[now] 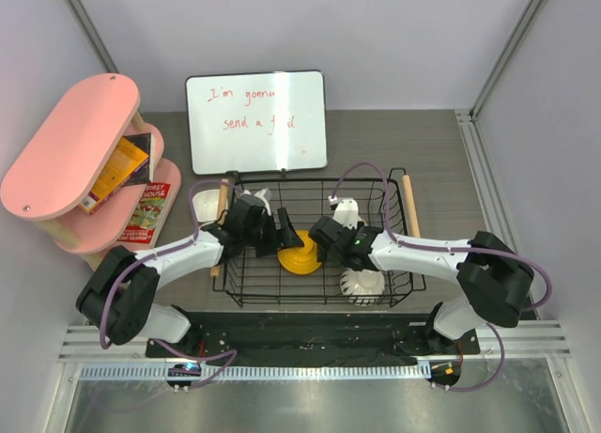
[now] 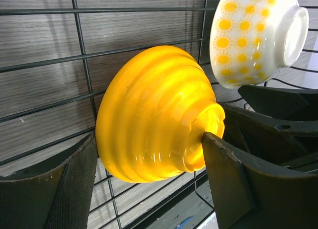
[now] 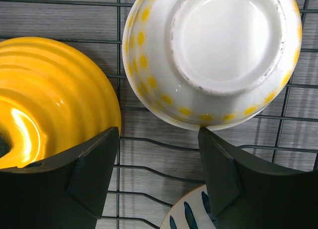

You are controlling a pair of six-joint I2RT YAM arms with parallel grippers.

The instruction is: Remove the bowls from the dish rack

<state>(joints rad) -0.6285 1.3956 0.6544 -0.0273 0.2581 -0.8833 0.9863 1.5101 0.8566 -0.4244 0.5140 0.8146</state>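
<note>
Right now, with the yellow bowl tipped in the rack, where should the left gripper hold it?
Probably across its ribbed wall, coming from the foot side: the yellow bowl lies tipped with its foot ring toward the left gripper, whose open fingers straddle it, one near the rim, one at the foot.
</note>
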